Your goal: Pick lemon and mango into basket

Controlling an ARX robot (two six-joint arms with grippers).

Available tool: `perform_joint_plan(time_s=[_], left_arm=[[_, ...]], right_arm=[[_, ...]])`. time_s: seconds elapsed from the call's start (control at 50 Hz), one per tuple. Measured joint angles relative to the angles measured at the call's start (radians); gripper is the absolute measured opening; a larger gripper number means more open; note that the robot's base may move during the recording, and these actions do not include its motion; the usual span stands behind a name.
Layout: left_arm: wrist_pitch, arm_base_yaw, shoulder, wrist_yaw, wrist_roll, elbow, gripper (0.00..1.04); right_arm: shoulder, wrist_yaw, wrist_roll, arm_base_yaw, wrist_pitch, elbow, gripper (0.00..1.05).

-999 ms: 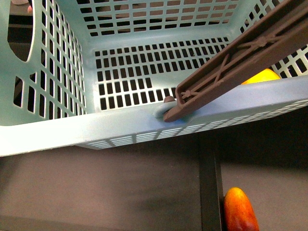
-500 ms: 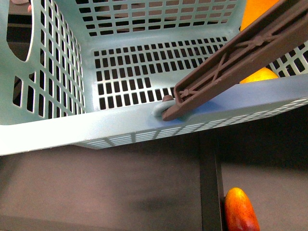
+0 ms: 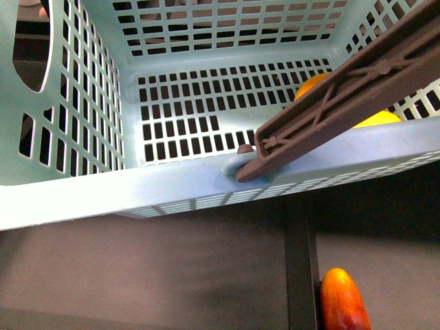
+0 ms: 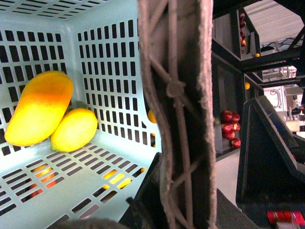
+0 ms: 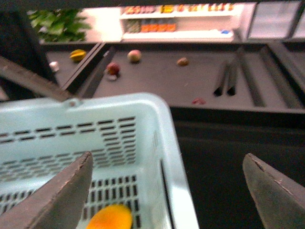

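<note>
The right hand (image 5: 167, 191) is hovering wide open over the basket (image 5: 157, 124), mango (image 4: 40, 107) and lemon (image 4: 74, 129) lying inside.

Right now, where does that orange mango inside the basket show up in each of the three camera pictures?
Front view: the mango peeks out on the basket floor, mostly hidden behind the brown handle.
Left wrist view: the mango leans in a basket corner, touching a yellow fruit.
Right wrist view: the mango lies at the picture's lower edge, between the gripper fingers.
Shared landmark: the basket.
</note>
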Motion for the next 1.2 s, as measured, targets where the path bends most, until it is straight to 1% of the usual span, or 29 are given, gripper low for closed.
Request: perform_joint_plan(time_s=[0.04, 0.1, 0.16, 0.2, 0.22, 0.26, 0.28, 0.38, 0.4, 0.48, 0.54, 0.62, 0.66, 0.7, 0.8, 1.199], left_arm=[[0.000, 0.000, 0.000, 0.005, -0.001, 0.000, 0.06], [0.000, 0.000, 0.000, 0.006, -0.003, 0.000, 0.06], [0.000, 0.000, 0.000, 0.002, -0.004, 0.000, 0.06], [0.000, 0.000, 0.000, -0.002, -0.003, 0.000, 0.06], [0.000, 0.000, 0.000, -0.004, 0.000, 0.000, 0.06], [0.000, 0.000, 0.000, -0.005, 0.003, 0.000, 0.06], [0.000, 0.000, 0.000, -0.005, 0.004, 0.000, 0.06], [0.000, 0.000, 0.000, -0.003, 0.000, 0.000, 0.06], [0.000, 0.000, 0.000, -0.003, 0.000, 0.000, 0.06], [0.000, 0.000, 0.000, -0.002, 0.000, 0.000, 0.06], [0.000, 0.000, 0.000, -0.002, 0.000, 0.000, 0.06], [0.000, 0.000, 0.000, -0.004, 0.001, 0.000, 0.06], [0.000, 0.000, 0.000, -0.004, 0.001, 0.000, 0.06], [0.000, 0.000, 0.000, -0.003, 0.001, 0.000, 0.06], [0.000, 0.000, 0.000, 0.000, 0.000, 0.000, 0.06], [0.000, 0.000, 0.000, -0.002, 0.000, 0.000, 0.06]], right_arm=[[-0.018, 0.027, -0.012, -0.006, 0.098, -0.063, 0.81], [-0.054, 0.022, -0.018, -0.021, 0.167, -0.140, 0.71], [-0.081, 0.012, -0.023, -0.032, 0.191, -0.185, 0.64], [-0.106, 0.003, -0.027, -0.044, 0.208, -0.227, 0.57], [-0.109, 0.002, -0.028, -0.045, 0.210, -0.232, 0.56], [-0.133, -0.009, -0.031, -0.058, 0.225, -0.275, 0.48], [-0.138, -0.011, -0.031, -0.061, 0.228, -0.284, 0.46], [-0.195, -0.037, -0.034, -0.090, 0.254, -0.381, 0.25], [-0.200, -0.040, -0.034, -0.092, 0.256, -0.388, 0.24], [-0.239, -0.057, -0.034, -0.107, 0.266, -0.436, 0.09], [-0.263, -0.068, -0.035, -0.115, 0.270, -0.462, 0.02], [-0.291, -0.075, -0.037, -0.126, 0.270, -0.492, 0.02], [-0.309, -0.126, -0.037, -0.153, 0.270, -0.510, 0.02], [-0.321, -0.144, -0.037, -0.174, 0.270, -0.521, 0.02], [-0.360, -0.150, -0.037, -0.209, 0.267, -0.555, 0.02], [-0.537, -0.158, -0.037, -0.212, 0.186, -0.652, 0.02]])
